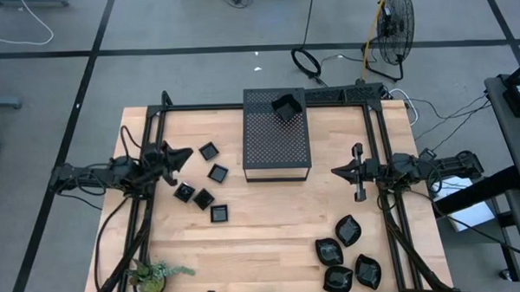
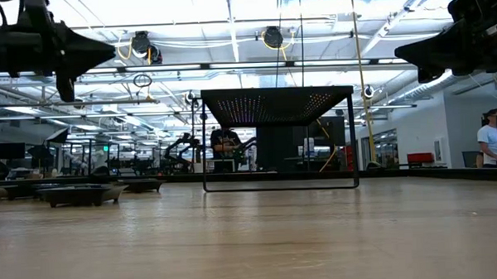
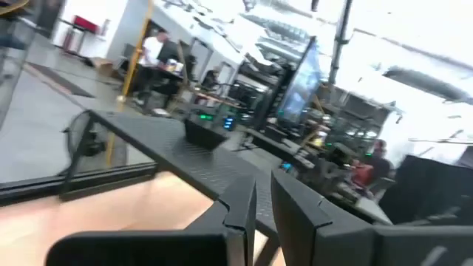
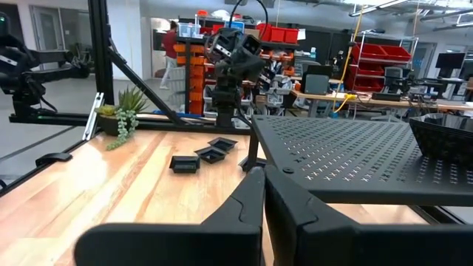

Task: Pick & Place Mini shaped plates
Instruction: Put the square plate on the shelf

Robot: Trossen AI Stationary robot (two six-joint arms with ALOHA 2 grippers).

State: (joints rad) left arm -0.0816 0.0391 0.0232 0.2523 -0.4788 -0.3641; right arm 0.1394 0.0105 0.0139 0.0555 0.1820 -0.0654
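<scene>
Several small black square plates (image 1: 203, 198) lie flat on the wooden table left of the middle; they also show in the right wrist view (image 4: 185, 163). One more square plate (image 1: 285, 106) sits tilted on top of the black perforated box (image 1: 277, 141). Several leaf-shaped plates (image 1: 348, 231) lie at the near right. My left gripper (image 1: 187, 155) hovers level at the table's left, above the square plates, its fingers (image 3: 244, 203) a little apart with nothing between them. My right gripper (image 1: 337, 171) hovers level at the right of the box, shut and empty.
The perforated box (image 2: 277, 138) stands raised on a thin frame at the table's far middle. A small green plant (image 1: 152, 275) stands at the near left corner. Black frame rails run along the left and right sides. Bare wood lies in the near middle.
</scene>
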